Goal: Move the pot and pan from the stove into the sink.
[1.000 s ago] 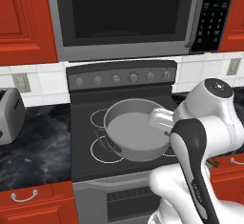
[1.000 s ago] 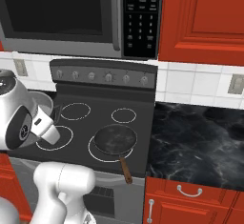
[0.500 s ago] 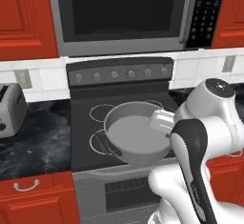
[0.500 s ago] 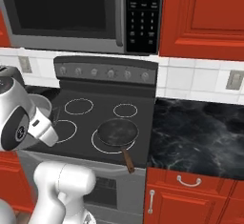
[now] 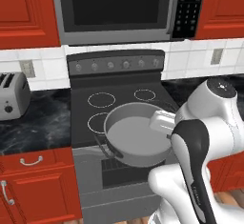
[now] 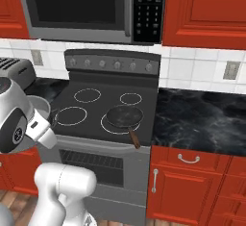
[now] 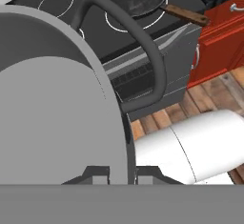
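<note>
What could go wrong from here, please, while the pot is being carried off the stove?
The end effector pinches only the thin rim of the pot, so the wide pot could tilt or slip free. Hanging past the front edge of the stove, it would fall to the floor. The pan has its handle overhanging the stove front, so a swing might knock it.

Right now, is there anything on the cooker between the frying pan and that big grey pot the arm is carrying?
In the right base view, only bare black stove with its white rings lies between the pan and the pot.
</note>
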Robot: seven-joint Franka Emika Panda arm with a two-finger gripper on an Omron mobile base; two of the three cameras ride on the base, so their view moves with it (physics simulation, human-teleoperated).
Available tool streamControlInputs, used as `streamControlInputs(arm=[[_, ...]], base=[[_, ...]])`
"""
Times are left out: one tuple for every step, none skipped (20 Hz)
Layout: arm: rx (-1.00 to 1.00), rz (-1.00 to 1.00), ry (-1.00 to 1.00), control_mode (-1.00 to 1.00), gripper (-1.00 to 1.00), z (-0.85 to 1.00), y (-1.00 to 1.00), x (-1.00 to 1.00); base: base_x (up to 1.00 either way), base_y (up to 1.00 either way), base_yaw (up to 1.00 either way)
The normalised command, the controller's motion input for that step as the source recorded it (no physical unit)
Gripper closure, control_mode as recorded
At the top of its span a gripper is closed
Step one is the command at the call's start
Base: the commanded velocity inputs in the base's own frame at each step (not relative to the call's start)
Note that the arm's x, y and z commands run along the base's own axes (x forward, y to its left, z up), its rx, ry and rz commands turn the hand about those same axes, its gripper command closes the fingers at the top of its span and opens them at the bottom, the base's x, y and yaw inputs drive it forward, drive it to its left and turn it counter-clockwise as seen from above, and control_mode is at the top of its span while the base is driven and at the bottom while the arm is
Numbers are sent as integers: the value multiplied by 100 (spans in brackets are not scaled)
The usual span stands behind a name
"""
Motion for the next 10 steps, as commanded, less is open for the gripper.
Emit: streamControlInputs(arm=[[0,0,0,100,100,0,0,0],[0,0,0,100,100,0,0,0],[0,0,0,100,100,0,0,0],[0,0,0,100,100,0,0,0],[0,0,0,100,100,0,0,0],[0,0,0,100,100,0,0,0],[0,0,0,100,100,0,0,0],[0,0,0,100,100,0,0,0],[0,0,0,100,100,0,0,0],[0,0,0,100,100,0,0,0]], base=[[0,0,0],[0,0,1],[0,-2,16],[-6,-9,28],[-10,-8,30],[-9,-8,34],[-12,-10,38],[-13,-9,41],[-13,-7,42],[-15,-5,44]])
